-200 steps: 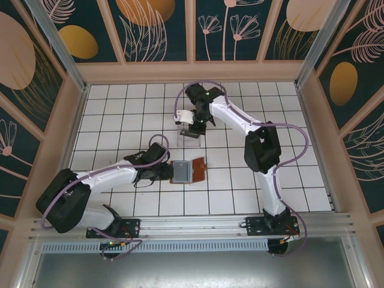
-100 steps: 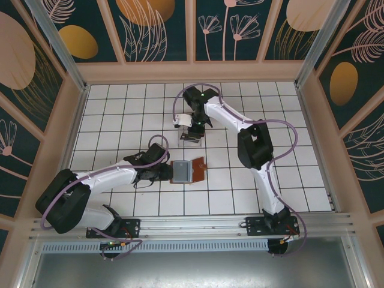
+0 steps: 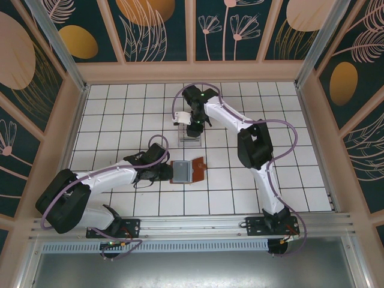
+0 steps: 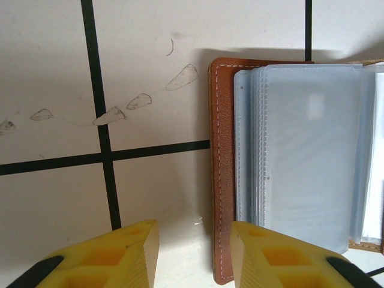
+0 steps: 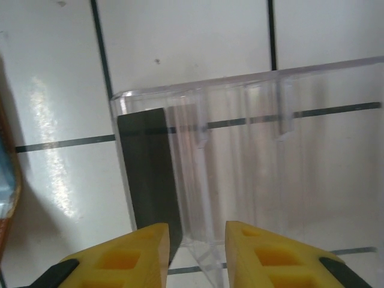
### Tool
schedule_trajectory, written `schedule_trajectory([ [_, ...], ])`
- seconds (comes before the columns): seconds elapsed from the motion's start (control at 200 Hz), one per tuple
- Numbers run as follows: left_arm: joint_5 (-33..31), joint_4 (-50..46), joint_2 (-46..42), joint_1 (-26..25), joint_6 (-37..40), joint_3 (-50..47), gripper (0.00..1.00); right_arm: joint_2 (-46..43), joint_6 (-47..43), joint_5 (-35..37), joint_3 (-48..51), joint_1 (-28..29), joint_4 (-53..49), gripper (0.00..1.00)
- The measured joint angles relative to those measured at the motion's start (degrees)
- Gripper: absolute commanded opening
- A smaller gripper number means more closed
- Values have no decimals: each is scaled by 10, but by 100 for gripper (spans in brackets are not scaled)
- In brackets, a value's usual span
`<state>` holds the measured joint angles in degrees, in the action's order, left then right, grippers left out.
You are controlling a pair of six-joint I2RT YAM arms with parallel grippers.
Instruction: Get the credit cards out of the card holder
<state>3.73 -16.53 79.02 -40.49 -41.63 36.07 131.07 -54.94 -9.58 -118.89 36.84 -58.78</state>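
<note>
The card holder (image 3: 188, 171) lies open on the tiles, reddish-brown with grey-blue sleeves (image 4: 306, 150) fanned on top. My left gripper (image 3: 166, 172) sits at its left edge, open; in the left wrist view the brown stitched border (image 4: 221, 180) runs between the yellow fingers (image 4: 195, 255), close to the right one. No card shows in the sleeves. My right gripper (image 3: 194, 125) hangs open (image 5: 197, 255) just over the clear plastic tray (image 5: 252, 150). One dark credit card (image 5: 147, 174) stands in the tray's leftmost slot, by my left fingertip.
The clear tray (image 3: 192, 140) stands one tile beyond the card holder. The tray's other slots hold nothing. The card holder's edge (image 5: 6, 180) shows at the left of the right wrist view. White tiled floor spreads to wooden walls on three sides.
The right gripper has come slightly down toward the clear tray, and its arm has shifted. The left arm and the card holder have not moved.
</note>
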Motion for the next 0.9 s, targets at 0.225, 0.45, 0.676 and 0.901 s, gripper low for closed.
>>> schedule_trajectory([
  [0.225, 0, 0, 0, 0, 0, 0, 37, -2, 6, 17, 5, 0, 40, 37],
  [0.45, 0, 0, 0, 0, 0, 0, 38, -35, 12, -37, 33, 5, 33, 55],
  [0.676, -1, 0, -1, 0, 0, -1, 38, -55, 13, -40, 77, 17, 35, 56],
  [0.901, -3, 0, -11, 0, 0, -6, 38, -54, 21, -33, 88, 18, 48, 55],
])
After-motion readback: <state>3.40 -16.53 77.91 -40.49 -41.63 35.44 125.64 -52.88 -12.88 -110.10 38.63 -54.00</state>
